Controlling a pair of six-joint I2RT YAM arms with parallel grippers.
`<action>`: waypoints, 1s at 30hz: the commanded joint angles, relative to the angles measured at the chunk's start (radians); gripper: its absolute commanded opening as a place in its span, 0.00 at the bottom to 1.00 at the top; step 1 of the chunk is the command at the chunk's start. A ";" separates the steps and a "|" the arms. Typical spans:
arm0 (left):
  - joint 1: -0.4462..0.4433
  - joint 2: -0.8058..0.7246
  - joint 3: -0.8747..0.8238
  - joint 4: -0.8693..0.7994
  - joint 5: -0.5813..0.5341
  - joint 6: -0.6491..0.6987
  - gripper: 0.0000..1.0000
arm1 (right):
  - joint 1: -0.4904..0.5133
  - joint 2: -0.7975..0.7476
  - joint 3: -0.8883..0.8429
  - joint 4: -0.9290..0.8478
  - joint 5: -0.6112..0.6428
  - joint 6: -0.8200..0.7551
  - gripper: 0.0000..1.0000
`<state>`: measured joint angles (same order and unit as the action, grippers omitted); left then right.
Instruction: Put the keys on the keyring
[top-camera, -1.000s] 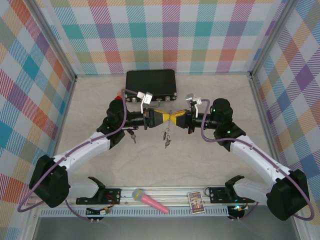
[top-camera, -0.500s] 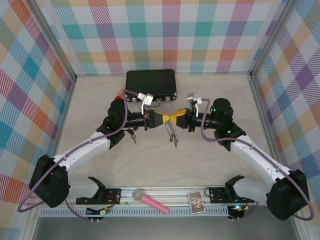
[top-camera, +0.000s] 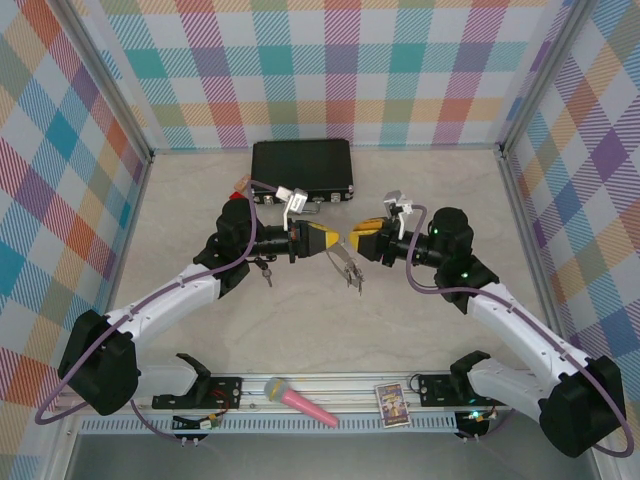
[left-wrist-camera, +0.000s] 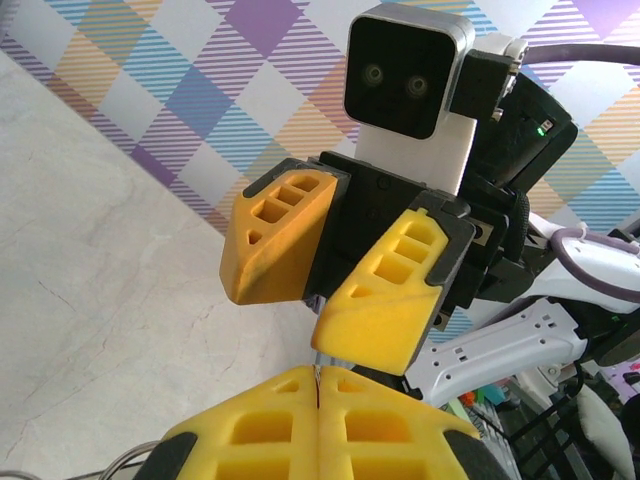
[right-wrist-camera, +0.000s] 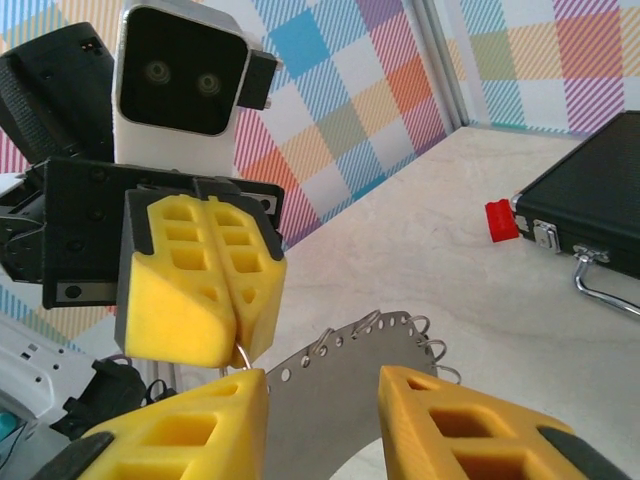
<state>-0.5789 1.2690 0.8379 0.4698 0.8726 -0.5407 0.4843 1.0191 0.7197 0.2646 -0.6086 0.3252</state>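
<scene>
— What do we count on the table (top-camera: 200, 330)?

— One large thin grey metal keyring (top-camera: 349, 268) with small wire loops along its rim. One flat black rectangular case (top-camera: 302, 167) lies by the far wall. One pink toy microphone (top-camera: 300, 402) and one small printed card box (top-camera: 392, 405) sit on the near metal rail (top-camera: 340, 385). Of the small silver keys with black heads (top-camera: 265, 268) we see one little bunch; they are too small for us to count singly.

— Which way does the ring point?

— Its long axis runs from the claw tips down toward us and slightly right. We cannot tell whether its low end touches the table.

— Who has hold of it?

— The left gripper (top-camera: 331, 241). Its yellow fingers are pressed together on a loop at the ring's upper rim, which we see plainly from the right wrist. The right gripper (top-camera: 349, 238) faces it tip to tip with its jaws part open, one finger on each side of the ring's flat face, clasping nothing.

— What else is around?

— A small red block (right-wrist-camera: 500, 220) lies just beside the case's corner, well apart from the ring. The keys lie on the table close under the left arm (top-camera: 190, 290), apart from the ring.
</scene>
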 joint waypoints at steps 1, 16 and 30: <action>0.005 0.002 0.028 0.027 0.017 0.021 0.00 | -0.004 -0.006 -0.004 0.019 -0.016 -0.009 0.33; 0.005 0.006 0.025 0.041 0.017 0.012 0.00 | 0.016 0.050 0.038 0.026 -0.121 -0.025 0.30; 0.005 -0.009 0.012 0.063 -0.001 0.016 0.00 | 0.015 0.021 -0.017 0.117 -0.097 0.038 0.29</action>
<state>-0.5789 1.2766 0.8383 0.4736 0.8726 -0.5339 0.4923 1.0622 0.7174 0.2905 -0.6891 0.3332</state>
